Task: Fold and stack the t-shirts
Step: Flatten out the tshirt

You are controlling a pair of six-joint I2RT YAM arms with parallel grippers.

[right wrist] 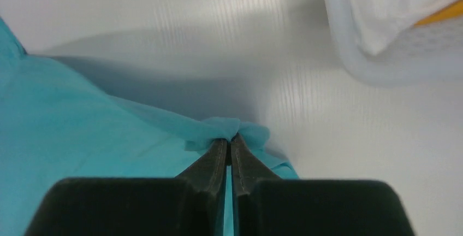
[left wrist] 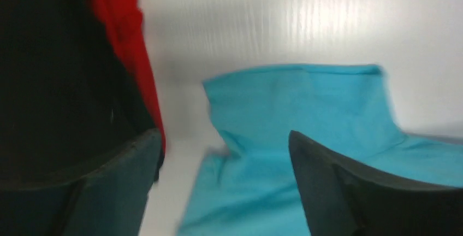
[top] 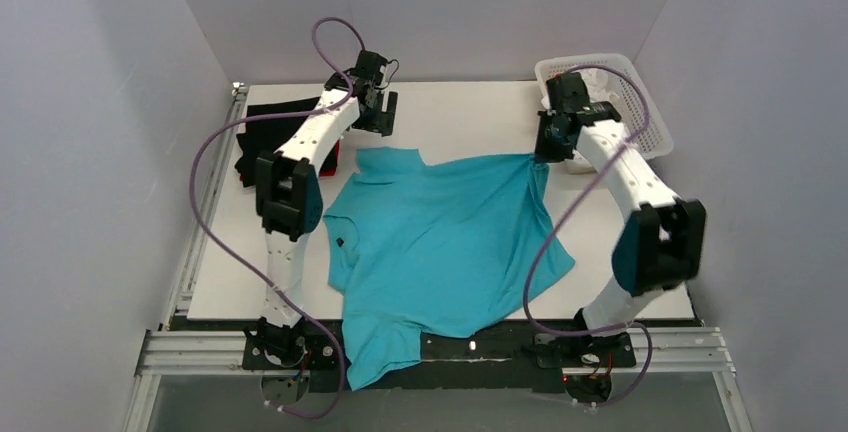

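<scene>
**One far corner held, the other one waiting**

The turquoise shirt (top: 440, 242) is lying spread in the middle of the bench (top: 470, 112). Its length is running from the far edge toward the near edge, where one part is hanging over. The right gripper (right wrist: 229, 140) is gripping a pinch of the shirt's far-right corner, jaws pressed together, just beside the white basket (top: 640, 102). The left gripper (left wrist: 224, 137) is hanging wide open and holding nothing. The shirt's far-left corner is lying just ahead of it and below. The folded black shirt (left wrist: 49, 72) and red shirt (left wrist: 123, 28) are resting at the far-left corner of the bench. In my judgement the left arm is the nearer one for this corner. No writing is readable.
</scene>
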